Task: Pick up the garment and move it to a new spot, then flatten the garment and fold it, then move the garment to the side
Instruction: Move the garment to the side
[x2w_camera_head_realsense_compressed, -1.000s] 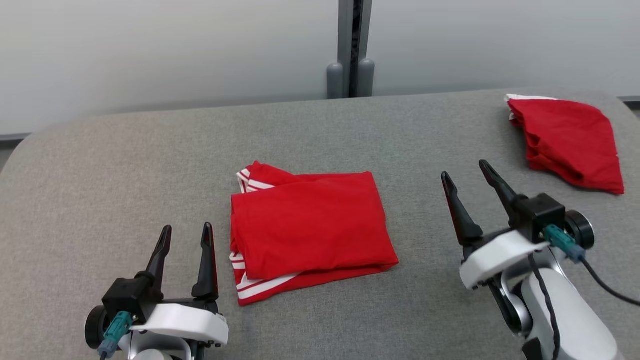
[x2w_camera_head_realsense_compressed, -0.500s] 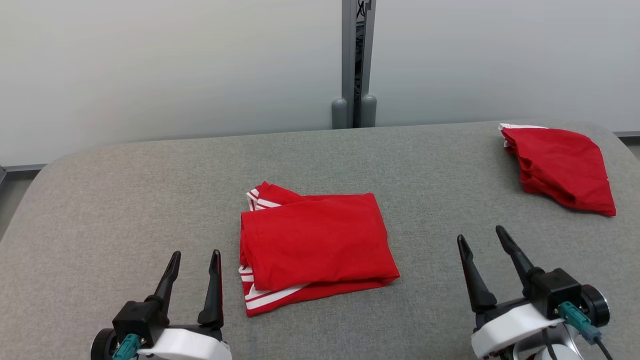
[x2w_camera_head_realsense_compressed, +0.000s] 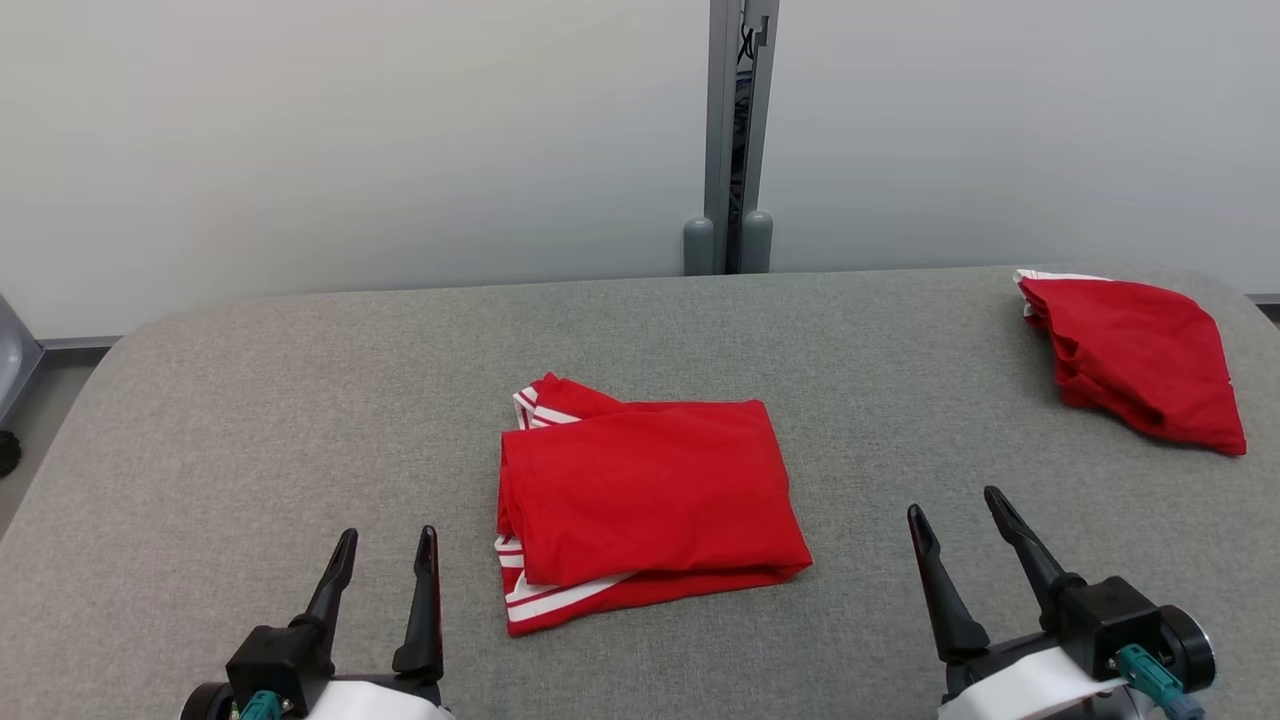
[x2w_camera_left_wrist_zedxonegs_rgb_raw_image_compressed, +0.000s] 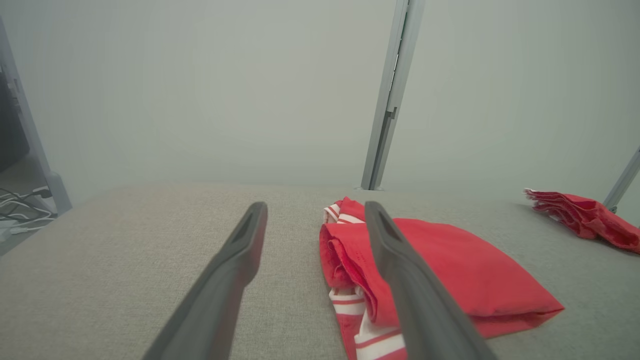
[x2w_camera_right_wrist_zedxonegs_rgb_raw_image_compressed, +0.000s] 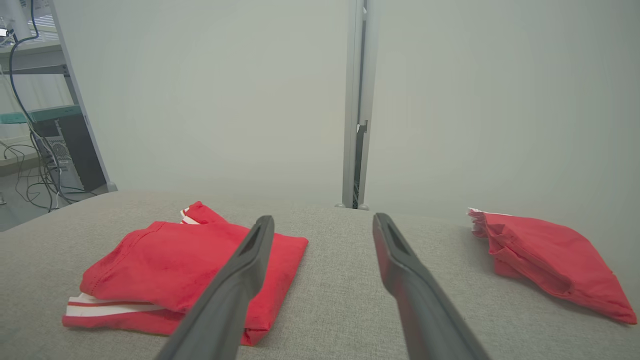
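Jaws apart beside garment (x2w_camera_head_realsense_compressed: 650, 495); cables (x2w_camera_right_wrist_zedxonegs_rgb_raw_image_compressed: 44, 172) past table (x2w_camera_head_realsense_compressed: 250, 400)

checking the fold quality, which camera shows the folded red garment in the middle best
Head view: the folded garment lies whole, every edge unblocked. In the left wrist view a finger of the left pincer crosses it; in the right wrist view the right pincer covers part of it.

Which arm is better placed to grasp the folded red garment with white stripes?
Left, probably: the open left pincer sits nearer the folded red white-striped garment than the right pincer.
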